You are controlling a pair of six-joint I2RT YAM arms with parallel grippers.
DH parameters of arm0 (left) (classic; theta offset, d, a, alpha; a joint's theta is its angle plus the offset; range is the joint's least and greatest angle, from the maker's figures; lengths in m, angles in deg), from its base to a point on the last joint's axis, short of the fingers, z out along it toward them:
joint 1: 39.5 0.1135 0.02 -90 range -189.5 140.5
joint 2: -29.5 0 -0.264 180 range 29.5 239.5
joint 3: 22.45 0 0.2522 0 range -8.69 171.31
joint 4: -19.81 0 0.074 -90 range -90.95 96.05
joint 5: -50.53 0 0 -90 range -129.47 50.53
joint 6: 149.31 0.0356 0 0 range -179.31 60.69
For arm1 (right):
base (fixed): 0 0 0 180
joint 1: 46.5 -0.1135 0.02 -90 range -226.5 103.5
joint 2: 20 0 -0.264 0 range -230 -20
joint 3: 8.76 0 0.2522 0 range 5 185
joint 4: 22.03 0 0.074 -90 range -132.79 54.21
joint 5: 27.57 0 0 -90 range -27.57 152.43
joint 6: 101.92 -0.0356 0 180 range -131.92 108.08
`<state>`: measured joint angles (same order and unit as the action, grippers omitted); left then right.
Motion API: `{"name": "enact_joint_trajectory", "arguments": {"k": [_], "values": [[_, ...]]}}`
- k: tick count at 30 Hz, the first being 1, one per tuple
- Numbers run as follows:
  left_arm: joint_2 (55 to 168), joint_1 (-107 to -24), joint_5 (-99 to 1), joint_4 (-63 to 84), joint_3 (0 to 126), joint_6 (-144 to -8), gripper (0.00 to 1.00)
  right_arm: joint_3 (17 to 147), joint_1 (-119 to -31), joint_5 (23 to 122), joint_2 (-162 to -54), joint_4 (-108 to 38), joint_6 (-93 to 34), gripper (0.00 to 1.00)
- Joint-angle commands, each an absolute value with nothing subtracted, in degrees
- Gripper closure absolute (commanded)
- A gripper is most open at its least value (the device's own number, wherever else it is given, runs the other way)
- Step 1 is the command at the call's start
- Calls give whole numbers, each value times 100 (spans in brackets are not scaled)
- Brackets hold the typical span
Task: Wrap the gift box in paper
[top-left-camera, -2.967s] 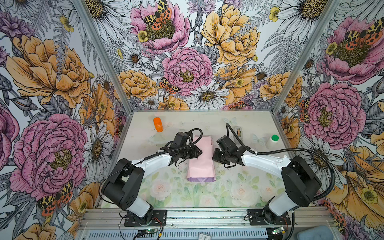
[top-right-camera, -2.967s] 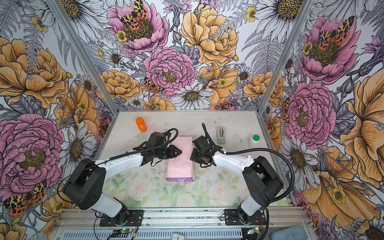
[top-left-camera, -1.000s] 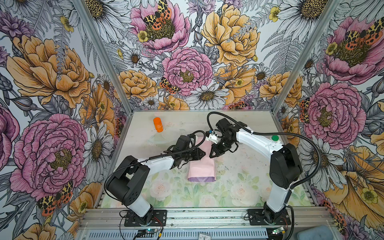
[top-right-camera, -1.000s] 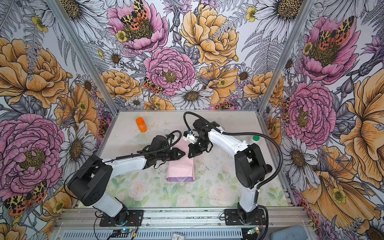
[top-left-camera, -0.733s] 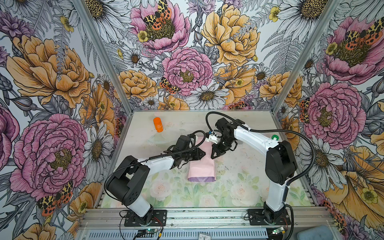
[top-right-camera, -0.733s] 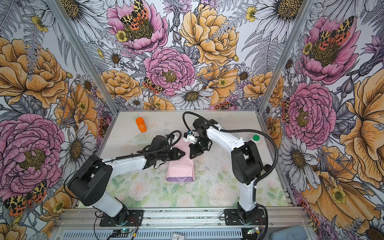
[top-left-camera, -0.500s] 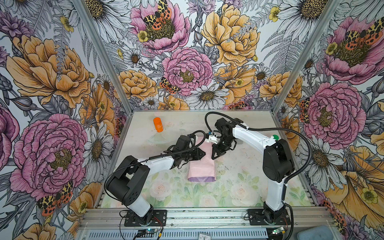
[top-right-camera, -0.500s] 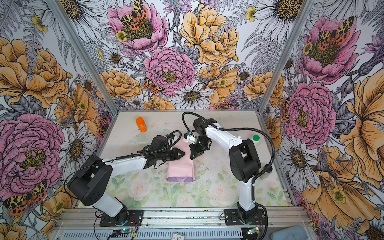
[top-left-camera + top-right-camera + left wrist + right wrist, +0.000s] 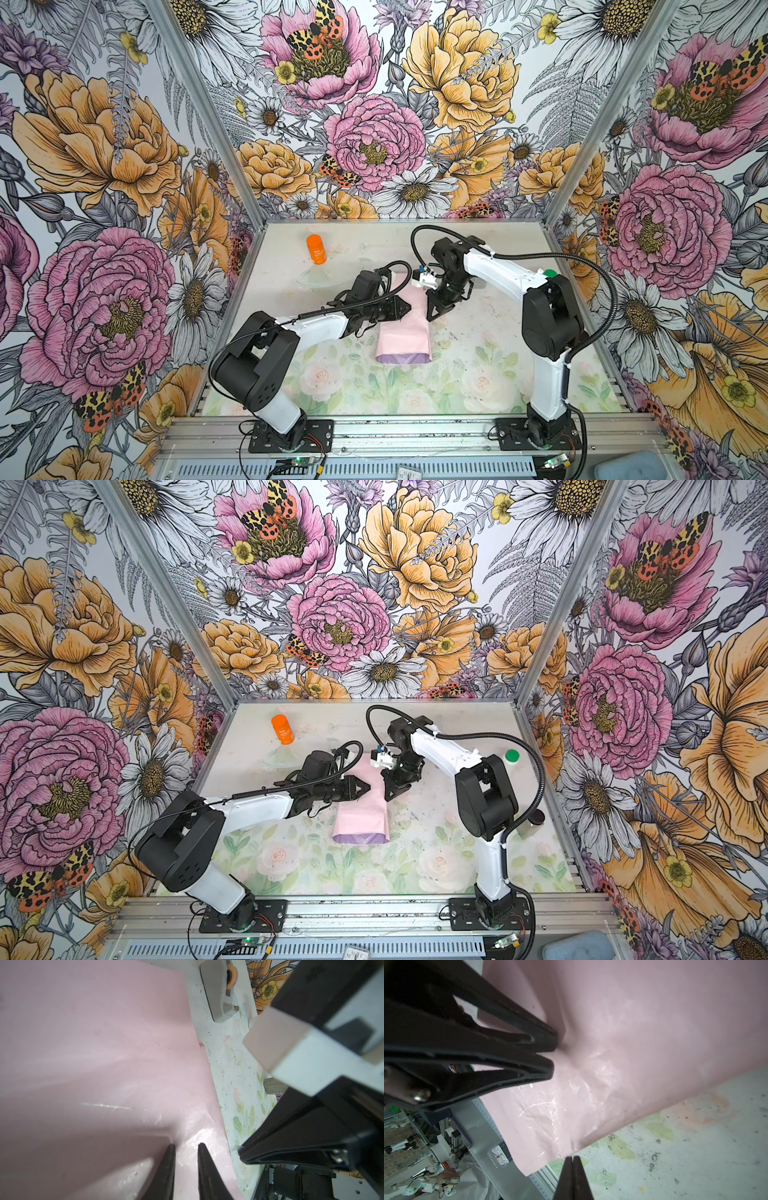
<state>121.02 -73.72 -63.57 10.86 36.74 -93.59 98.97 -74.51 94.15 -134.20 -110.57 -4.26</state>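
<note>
Left wrist view has the left claw (image 9: 185,1146) with its tips a sliver apart, pressed down onto the paper (image 9: 104,1043) and not obviously pinching anything. No sign of the gift box; I'd guess it's inside that pink bundle in the middle of the table (image 9: 478,353), long axis running away from the arm bases. The right claw (image 9: 572,1160) is closed and empty, just off the bundle's right edge, so it's nearer for that side.

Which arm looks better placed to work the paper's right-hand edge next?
Right, probably: the right gripper, shut, hangs just off that edge of the paper, while the left gripper is busy pressing down on the paper's top.
</note>
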Motion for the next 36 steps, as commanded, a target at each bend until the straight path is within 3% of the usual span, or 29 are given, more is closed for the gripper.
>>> {"name": "enact_joint_trajectory", "arguments": {"k": [1, 20, 36], "values": [[12077, -7318, -6241, 651, 3567, -9261, 77, 10106, -7410, 9330, -13466, -11110, -333, 100], [12077, -7323, -6206, 605, 3560, -9254, 77, 10470, -7466, 9582, -12726, -11320, -349, 100], [12070, -7320, -6185, 552, 3613, -9223, 78, 11148, -7553, 9429, -13676, -11638, -140, 100]]}}
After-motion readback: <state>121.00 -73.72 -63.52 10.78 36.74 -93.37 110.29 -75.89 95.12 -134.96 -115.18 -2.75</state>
